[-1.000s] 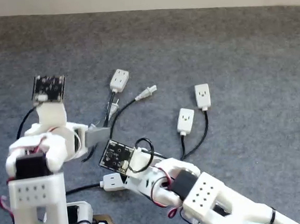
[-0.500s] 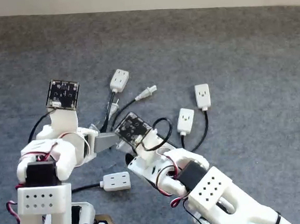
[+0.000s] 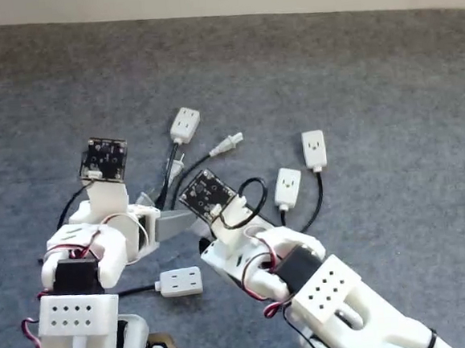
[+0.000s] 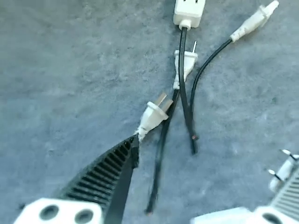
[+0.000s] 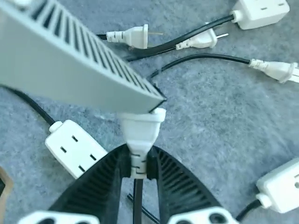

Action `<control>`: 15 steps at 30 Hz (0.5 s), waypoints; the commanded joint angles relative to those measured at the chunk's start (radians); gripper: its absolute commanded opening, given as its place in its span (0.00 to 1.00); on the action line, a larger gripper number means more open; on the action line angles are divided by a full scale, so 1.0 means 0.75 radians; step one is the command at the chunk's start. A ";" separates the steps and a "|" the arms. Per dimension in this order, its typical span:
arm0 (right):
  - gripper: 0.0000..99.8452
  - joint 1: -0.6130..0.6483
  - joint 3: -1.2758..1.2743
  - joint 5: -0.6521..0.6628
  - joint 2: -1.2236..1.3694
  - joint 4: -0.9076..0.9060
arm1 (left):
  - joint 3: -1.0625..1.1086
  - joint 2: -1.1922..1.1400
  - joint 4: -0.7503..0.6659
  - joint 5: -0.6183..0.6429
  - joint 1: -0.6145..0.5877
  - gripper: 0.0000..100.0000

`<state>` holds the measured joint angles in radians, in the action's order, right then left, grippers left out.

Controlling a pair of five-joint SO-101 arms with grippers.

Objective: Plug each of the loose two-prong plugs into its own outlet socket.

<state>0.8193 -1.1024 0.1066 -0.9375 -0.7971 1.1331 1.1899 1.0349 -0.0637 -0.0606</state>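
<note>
Step in hand, as we read it: first plug picked, not yet seated. The right gripper [image 5: 139, 161] has its jaws clamped on a white plug [image 5: 140, 128] at the cord end, just beside a loose socket [image 5: 74, 149] lying on the table [image 3: 386, 73]. The left gripper [image 4: 216, 157] has its jaws wide, holding nothing. One of its fingers [image 5: 79, 60] lies across the held plug's head, and the other tip sits by a second plug [image 4: 153, 115]. Next move, we think: the left finger clears off or pins the socket, then the right lines the prongs up with the slots and pushes straight. The held plug's prongs are covered by that finger in the right wrist view. In the high view the grasp sits under a wrist camera board [image 3: 208, 194]. The prongs cut off at the left wrist view's edge are probably that plug's, but we can't confirm.
</note>
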 commanded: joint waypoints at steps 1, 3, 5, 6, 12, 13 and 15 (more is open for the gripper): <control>0.01 -0.050 0.232 0.080 -0.001 -0.099 | 0.028 0.011 -0.039 0.004 0.024 0.45; 0.01 -0.062 0.312 0.094 -0.001 -0.161 | 0.032 0.011 -0.039 0.004 0.026 0.45; 0.01 -0.064 0.386 0.096 -0.001 -0.218 | 0.034 0.011 -0.039 0.004 0.048 0.45; 0.01 -0.064 0.414 0.104 -0.001 -0.242 | 0.036 0.011 -0.039 0.004 0.066 0.45; 0.01 -0.064 0.486 0.121 0.001 -0.292 | 0.038 0.011 -0.031 0.004 0.089 0.45; 0.01 -0.064 0.488 0.121 0.001 -0.292 | 0.038 0.011 -0.031 0.004 0.089 0.45; 0.01 -0.064 0.488 0.121 0.001 -0.292 | 0.038 0.011 -0.031 0.004 0.089 0.45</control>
<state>0.7825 -0.8124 0.1864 -0.9283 -1.0150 1.1638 1.1914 1.0165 -0.0606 -0.0207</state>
